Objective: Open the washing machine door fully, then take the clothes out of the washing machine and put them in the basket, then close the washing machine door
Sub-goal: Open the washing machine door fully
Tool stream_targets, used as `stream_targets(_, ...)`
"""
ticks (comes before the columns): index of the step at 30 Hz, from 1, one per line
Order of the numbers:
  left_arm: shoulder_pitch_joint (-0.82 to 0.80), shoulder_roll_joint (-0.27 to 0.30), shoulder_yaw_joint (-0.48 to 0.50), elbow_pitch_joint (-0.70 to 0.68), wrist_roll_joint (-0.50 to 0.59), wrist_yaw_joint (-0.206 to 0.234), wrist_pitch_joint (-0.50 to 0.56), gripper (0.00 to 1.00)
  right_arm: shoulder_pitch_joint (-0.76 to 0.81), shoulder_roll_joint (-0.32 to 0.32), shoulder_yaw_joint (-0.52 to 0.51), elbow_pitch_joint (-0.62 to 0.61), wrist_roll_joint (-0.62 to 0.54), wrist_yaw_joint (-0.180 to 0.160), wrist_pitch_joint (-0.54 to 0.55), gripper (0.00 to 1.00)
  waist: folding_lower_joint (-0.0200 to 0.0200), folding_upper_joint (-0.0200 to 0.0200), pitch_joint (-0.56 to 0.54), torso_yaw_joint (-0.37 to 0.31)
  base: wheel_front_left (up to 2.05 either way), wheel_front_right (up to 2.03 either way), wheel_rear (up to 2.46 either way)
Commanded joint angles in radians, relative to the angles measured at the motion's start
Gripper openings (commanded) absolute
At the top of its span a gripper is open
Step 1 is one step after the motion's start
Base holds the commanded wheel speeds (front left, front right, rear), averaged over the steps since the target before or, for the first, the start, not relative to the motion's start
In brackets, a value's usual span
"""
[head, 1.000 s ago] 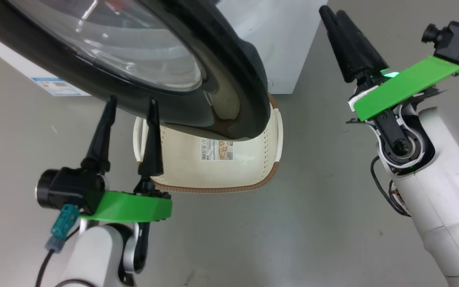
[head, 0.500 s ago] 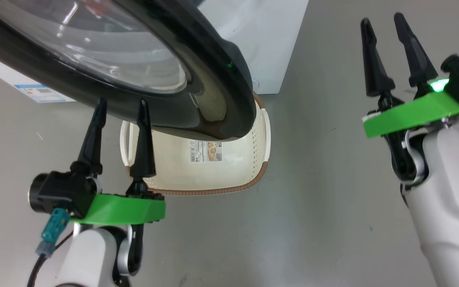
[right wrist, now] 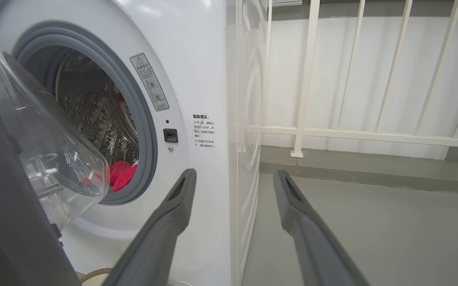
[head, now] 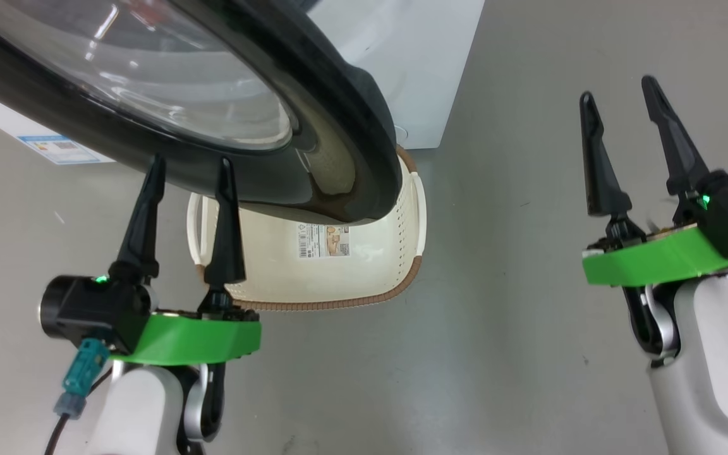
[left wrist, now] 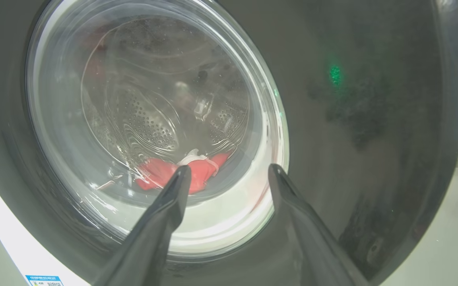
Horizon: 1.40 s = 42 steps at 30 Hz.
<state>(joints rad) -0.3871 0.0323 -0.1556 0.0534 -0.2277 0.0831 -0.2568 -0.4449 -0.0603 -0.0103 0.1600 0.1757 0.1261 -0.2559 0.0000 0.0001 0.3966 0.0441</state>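
Note:
The washing machine door (head: 339, 82), black-rimmed with a bulging glass window, stands partly swung out from the white washing machine (head: 427, 57). My left gripper (head: 191, 163) is open just in front of the door's lower rim, with nothing between its fingers. In the left wrist view the left gripper (left wrist: 229, 170) points at the door (left wrist: 372, 119), and red clothes (left wrist: 161, 176) show through the glass. The right gripper (head: 618, 90) is open and empty over the floor, right of the machine. The right wrist view has the drum opening with clothes (right wrist: 121, 174) inside. The basket (head: 339, 297) lies partly under the door.
Grey floor (head: 497, 316) spreads in front of and to the right of the machine. A white railing (right wrist: 356, 135) runs behind the machine's right side. A blue label (head: 57, 148) marks the machine's lower front.
My right gripper has swung to the right, away from the machine, and still has both fingers spread. The camera shifted a little. The left gripper stays at the door rim.

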Motion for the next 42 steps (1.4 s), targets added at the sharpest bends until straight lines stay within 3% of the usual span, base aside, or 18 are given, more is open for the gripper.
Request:
stream_targets(1,0.02,0.018,0.031,-0.031,0.017,-0.007,-0.005,1.0,0.033,0.01,0.016,-0.043,-0.003,0.005,-0.006,1.0,0.0,-0.0001,-0.001,-0.001,0.0,0.0,0.0)
stream_targets(18,0.039,0.018,0.029,-0.007,0.014,-0.01,-0.005,1.0,0.203,0.01,0.011,-0.156,-0.013,0.005,-0.006,1.0,0.0,-0.0001,-0.014,0.0,0.0,0.0,0.0)
stream_targets(31,0.05,0.018,0.02,-0.011,0.014,-0.007,-0.005,1.0,0.231,0.01,0.013,-0.17,-0.001,0.005,-0.006,1.0,0.0,-0.0001,-0.015,0.002,0.0,0.0,0.0)
stream_targets(32,0.05,0.018,0.02,-0.011,0.014,-0.007,-0.005,1.0,0.229,0.01,0.011,-0.17,0.001,0.005,-0.006,0.89,0.0,-0.0001,-0.015,0.003,0.0,0.0,0.0)
stream_targets(33,0.049,0.018,0.019,-0.012,0.015,-0.006,-0.005,1.0,0.226,0.01,0.011,-0.168,0.003,0.005,-0.006,0.55,0.0,-0.0001,-0.014,0.004,0.0,0.0,0.0)
stream_targets(35,0.049,0.018,0.017,-0.013,0.015,-0.005,-0.005,1.0,0.217,0.01,0.012,-0.163,0.018,0.005,-0.006,0.33,0.0,-0.0001,-0.011,0.006,0.0,0.0,0.0)
stream_targets(36,0.048,0.018,0.017,-0.015,0.014,-0.004,-0.005,1.0,0.21,0.01,0.014,-0.158,0.02,0.005,-0.006,0.08,0.0,-0.0001,-0.01,0.007,0.0,0.0,0.0)
stream_targets(37,0.048,0.018,0.017,-0.016,0.014,-0.003,-0.005,1.0,0.2,0.01,0.015,-0.155,0.024,0.005,-0.006,0.0,0.0,-0.0001,-0.009,0.007,0.0,0.0,0.0)
stream_targets(40,0.047,0.018,0.016,-0.02,0.013,-0.001,-0.005,1.0,0.17,0.01,0.03,-0.134,0.078,0.005,-0.006,0.0,0.0,-0.0001,-0.005,0.01,0.0,0.0,0.0)
stream_targets(42,0.045,0.018,0.014,-0.022,0.012,-0.001,-0.005,1.0,0.15,0.01,0.056,-0.081,0.198,0.005,-0.006,0.0,0.0,-0.0001,-0.004,0.013,0.0,0.0,0.0)
